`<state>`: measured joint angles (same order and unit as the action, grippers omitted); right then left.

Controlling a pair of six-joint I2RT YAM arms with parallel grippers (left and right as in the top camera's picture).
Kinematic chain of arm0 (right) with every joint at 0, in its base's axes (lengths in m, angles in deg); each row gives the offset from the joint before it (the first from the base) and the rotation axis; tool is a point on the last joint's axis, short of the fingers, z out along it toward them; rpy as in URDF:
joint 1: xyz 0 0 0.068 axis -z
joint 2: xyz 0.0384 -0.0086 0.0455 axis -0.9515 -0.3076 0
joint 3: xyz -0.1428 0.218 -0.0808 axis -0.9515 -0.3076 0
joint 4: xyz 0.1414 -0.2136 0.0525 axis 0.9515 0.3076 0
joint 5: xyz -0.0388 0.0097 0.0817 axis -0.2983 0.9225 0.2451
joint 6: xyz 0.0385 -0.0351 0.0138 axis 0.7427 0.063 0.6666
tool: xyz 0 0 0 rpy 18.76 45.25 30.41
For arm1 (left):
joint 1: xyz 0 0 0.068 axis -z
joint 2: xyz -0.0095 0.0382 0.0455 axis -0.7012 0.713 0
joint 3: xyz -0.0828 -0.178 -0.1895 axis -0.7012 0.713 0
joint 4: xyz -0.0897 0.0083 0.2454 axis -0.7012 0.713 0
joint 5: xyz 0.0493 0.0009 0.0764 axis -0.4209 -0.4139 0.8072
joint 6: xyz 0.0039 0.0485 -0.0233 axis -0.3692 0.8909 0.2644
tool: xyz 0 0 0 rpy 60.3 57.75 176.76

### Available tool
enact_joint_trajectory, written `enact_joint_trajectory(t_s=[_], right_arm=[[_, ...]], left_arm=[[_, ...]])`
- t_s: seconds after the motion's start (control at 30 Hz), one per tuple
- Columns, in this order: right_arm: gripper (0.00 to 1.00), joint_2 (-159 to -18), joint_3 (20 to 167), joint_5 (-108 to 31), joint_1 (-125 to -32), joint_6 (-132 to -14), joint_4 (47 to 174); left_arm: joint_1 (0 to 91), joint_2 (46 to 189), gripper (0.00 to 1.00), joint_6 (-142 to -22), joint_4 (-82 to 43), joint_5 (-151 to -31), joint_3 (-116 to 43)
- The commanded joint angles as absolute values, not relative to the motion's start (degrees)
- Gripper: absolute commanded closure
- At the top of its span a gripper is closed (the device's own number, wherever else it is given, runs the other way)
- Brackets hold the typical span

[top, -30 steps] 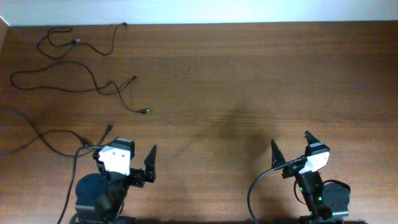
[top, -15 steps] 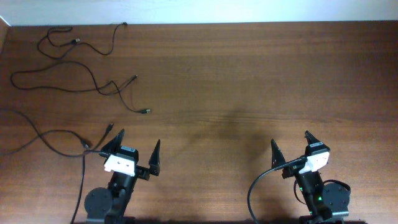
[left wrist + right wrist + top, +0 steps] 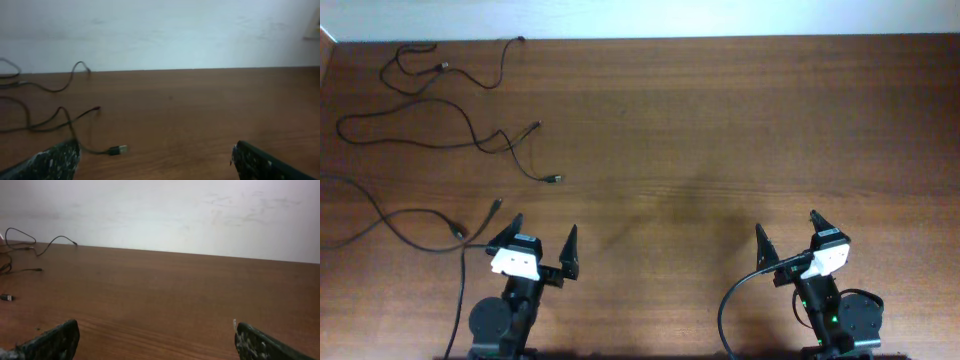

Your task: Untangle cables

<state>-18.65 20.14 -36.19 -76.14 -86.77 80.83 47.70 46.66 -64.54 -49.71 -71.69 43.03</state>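
A: First entry, near edge of the table, left side?

B: One left gripper, black fingers on a white housing. The jaws are spread wide with only bare wood between them.

A: Second entry?

B: One right gripper, also at the near edge and well apart from the other. Its jaws are spread just as wide and hold nothing. A thicker black lead loops off its arm.

A: And the cables?

B: Thin and black, all on the left part of the table, laid out as loose strands. Neither gripper grips one.

A: List them, nearest first.

B: The nearest strand lies just beyond the left gripper, to its left. It runs off the table's left edge, and a small plug tip sits near the gripper's outer finger. Whether they touch, I cannot tell.

A: Next?

B: The middle strand lies further back in one long wavy arc. A metallic plug rests ahead of the left gripper. Near that end two lines cross. Whether that is one cord or two, I cannot tell.

A: Last?

B: The far strand is at the back left corner, looped, with one end at the table's rear edge, against the pale wall.
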Motion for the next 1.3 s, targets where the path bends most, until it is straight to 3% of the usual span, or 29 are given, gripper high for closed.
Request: enact_joint_trajectory(t_s=[0.0,1.27], right_arm=[[0.02,-18.13,19.88,-36.52,-75.81,-86.29,81.25],[0.02,-18.11,19.88,-36.52,-75.64,-86.29,81.25]], left_arm=[[47.35,46.13,0.01,-65.35,-48.75,-65.35,43.24],[47.40,46.16,0.01,-67.91,-48.66,-64.63,43.22]])
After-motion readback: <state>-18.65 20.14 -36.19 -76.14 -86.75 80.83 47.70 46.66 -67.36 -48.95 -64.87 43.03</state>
